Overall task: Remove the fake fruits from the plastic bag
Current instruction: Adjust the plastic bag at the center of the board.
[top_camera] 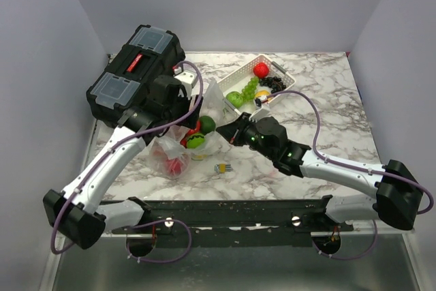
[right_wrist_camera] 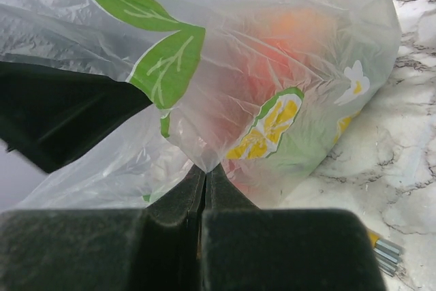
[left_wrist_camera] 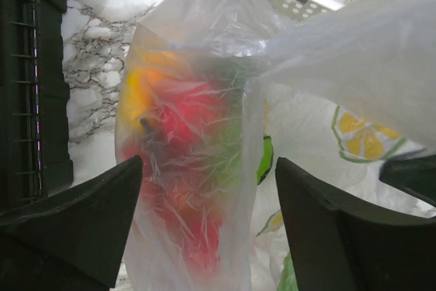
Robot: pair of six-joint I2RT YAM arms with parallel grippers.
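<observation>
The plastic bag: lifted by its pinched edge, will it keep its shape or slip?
Probably floppy: the plastic bag is thin, creased film wrapped round the fake fruits, so it should sag around them. It is likely bottom-heavy, since the fruits bunch at one end. The right gripper pinches only a fold of film, which may slip.

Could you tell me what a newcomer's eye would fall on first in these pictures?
A crinkly plastic bag mid-table, red and green fruits glowing through it. The right gripper is pinched shut on its film, while the left gripper stands open astride it. Behind, a white basket holds more fruit.
</observation>
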